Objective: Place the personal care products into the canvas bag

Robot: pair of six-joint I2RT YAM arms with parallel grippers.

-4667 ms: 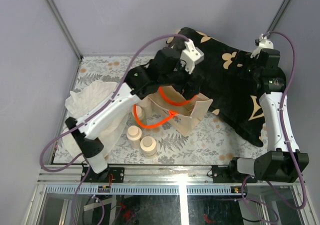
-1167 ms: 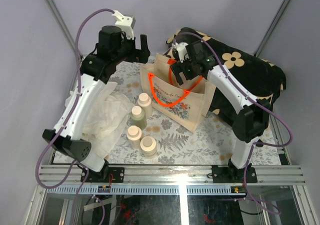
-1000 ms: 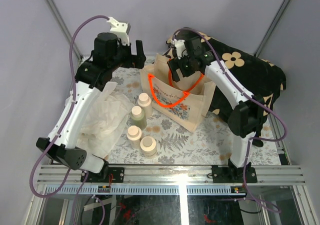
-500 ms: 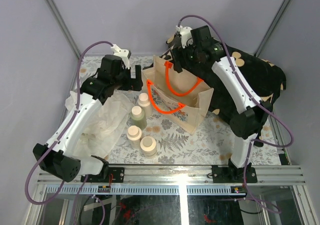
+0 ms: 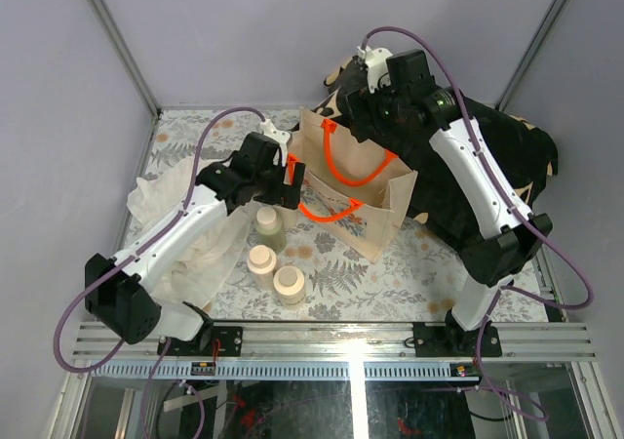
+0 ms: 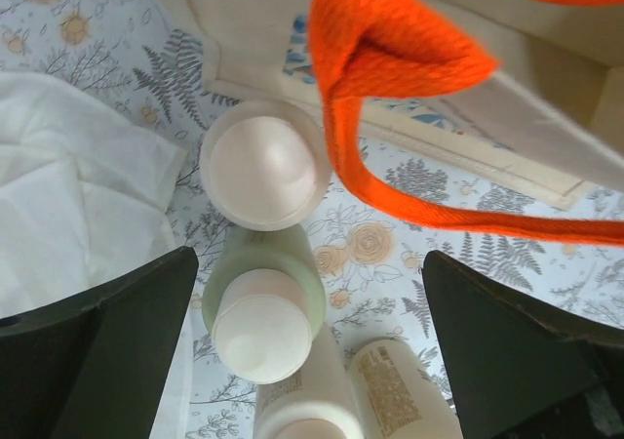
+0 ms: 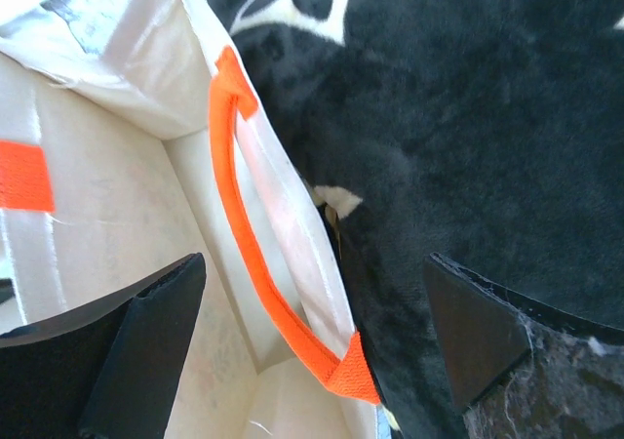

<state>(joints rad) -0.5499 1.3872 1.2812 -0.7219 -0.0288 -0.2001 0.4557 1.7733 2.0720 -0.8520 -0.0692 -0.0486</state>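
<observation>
Now the left gripper (image 6: 307, 263) has dropped, jaws spread, over the cream-capped cylindrical bottles (image 6: 263, 164), so a first pick looks close. The right gripper (image 7: 314, 263), also unclenched, straddles the rim of the beige canvas bag (image 5: 366, 219).

Four bottles (image 6: 263, 163), seemingly; one canvas bag (image 5: 363, 222); one black cloth (image 5: 507, 156).

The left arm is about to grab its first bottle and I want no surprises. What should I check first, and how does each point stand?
1. Left gripper open: ok.
2. Pale green cylindrical bottle with round cream cap below the left gripper, between its jaws: ok.
3. Beige canvas bag mouth open: ok.
4. Grasp path clear: not ok; the bag's bright orange loop handle dangles close by.
5. Right gripper steadying the bag: cannot tell; its jaws stand open astride the far wall.
</observation>
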